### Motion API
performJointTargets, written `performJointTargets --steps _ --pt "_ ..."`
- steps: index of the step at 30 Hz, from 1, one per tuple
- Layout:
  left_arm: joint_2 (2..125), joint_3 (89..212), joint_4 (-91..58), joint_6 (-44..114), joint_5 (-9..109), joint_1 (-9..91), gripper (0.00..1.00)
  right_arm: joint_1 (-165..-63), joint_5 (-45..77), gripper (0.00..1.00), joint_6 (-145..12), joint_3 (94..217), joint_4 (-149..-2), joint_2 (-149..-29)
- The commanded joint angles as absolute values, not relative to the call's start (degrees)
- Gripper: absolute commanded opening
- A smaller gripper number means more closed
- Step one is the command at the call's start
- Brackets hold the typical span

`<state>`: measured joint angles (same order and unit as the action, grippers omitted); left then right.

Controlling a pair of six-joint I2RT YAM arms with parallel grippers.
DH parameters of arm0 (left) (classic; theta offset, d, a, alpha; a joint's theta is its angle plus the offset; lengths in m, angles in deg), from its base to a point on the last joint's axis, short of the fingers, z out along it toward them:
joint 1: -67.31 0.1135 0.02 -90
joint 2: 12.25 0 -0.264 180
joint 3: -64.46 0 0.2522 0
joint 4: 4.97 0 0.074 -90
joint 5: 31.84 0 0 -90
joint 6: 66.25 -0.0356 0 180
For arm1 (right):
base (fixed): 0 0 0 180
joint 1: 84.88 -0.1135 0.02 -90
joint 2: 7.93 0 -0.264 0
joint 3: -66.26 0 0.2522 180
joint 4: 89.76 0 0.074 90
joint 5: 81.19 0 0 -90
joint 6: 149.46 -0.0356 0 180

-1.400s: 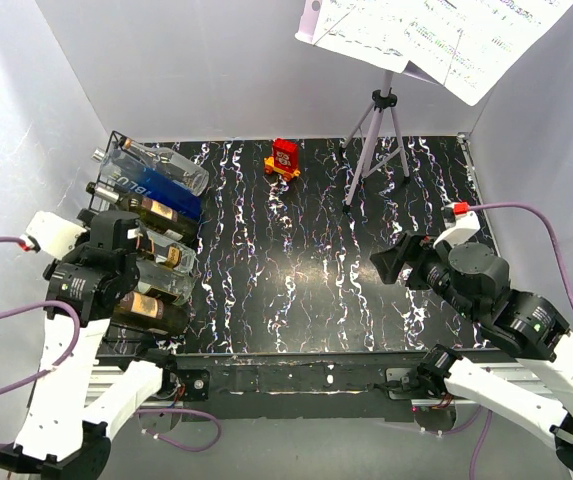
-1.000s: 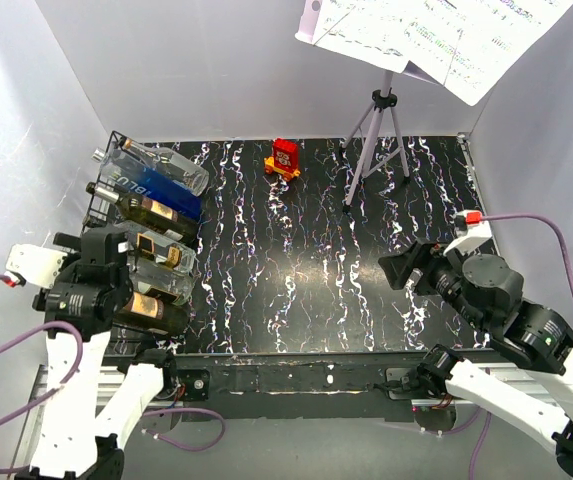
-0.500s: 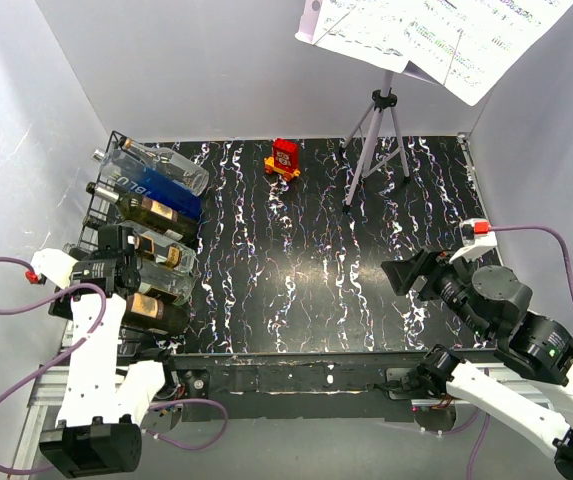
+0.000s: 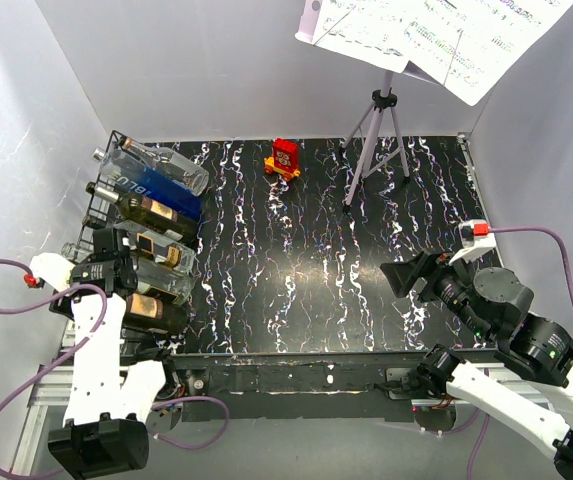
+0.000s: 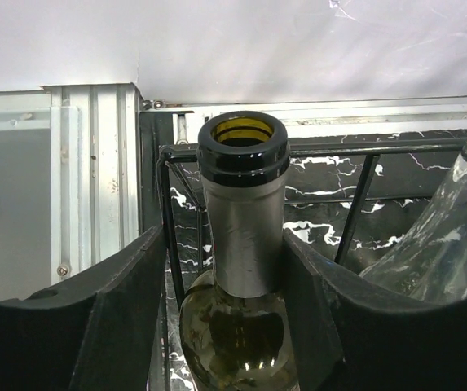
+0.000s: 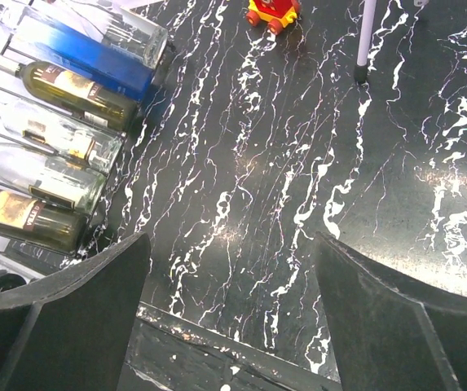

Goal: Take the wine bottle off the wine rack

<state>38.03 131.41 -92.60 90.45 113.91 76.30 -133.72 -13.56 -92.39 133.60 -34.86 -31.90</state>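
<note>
The black wire wine rack [image 4: 99, 200] stands at the table's left edge with several bottles lying in it. In the left wrist view a green-glass wine bottle [image 5: 244, 212] with a silver foil neck and black mouth sits between my left gripper's fingers [image 5: 123, 318], with rack wires [image 5: 355, 204] behind it. The left gripper [image 4: 116, 268] is open around the neck: the right finger is close against it and the left finger stands off. My right gripper [image 4: 411, 275] hangs open and empty over the right side of the table [image 6: 233, 244].
A clear bottle [image 5: 441, 244] lies right beside the held neck. A red and yellow toy [image 4: 285, 157] and a grey tripod music stand [image 4: 378, 140] with sheet music stand at the back. White walls close the left, back and right sides.
My left arm has swung down and toward the near left, bringing its gripper from above the bottles to the neck end of the rack. The right gripper drifted slightly right.
</note>
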Motion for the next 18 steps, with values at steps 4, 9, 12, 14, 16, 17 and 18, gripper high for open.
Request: performJointTargets --steps 4,9,12,14,16,17,18 --pt "32.2 137.0 -86.5 84.7 117.2 76.1 0.0 -133.9 -13.6 0.89 -91.5 133.9 -39.8 -32.0" --pt "30.3 141.8 -90.1 84.5 116.4 76.1 0.0 -133.9 -9.3 0.92 -87.0 132.8 -42.2 -31.7" --pt "27.9 142.1 -89.3 82.0 113.7 76.1 0.0 -133.9 -6.4 0.92 -85.1 131.1 -44.7 -29.6" --pt "27.1 142.6 -89.1 81.1 112.0 76.0 0.0 -133.9 -5.3 0.92 -85.3 129.7 -46.4 -27.9" --pt "27.0 142.9 -90.0 81.8 112.0 76.1 0.0 -133.9 -4.6 0.92 -85.3 128.6 -48.0 -25.8" --pt "27.1 143.0 -90.5 82.4 112.3 76.0 0.0 -133.9 -4.6 0.93 -85.4 128.2 -49.0 -24.9" --pt "27.3 143.0 -90.7 82.1 111.9 76.1 0.0 -133.9 -4.6 0.93 -85.6 127.9 -49.5 -24.2"
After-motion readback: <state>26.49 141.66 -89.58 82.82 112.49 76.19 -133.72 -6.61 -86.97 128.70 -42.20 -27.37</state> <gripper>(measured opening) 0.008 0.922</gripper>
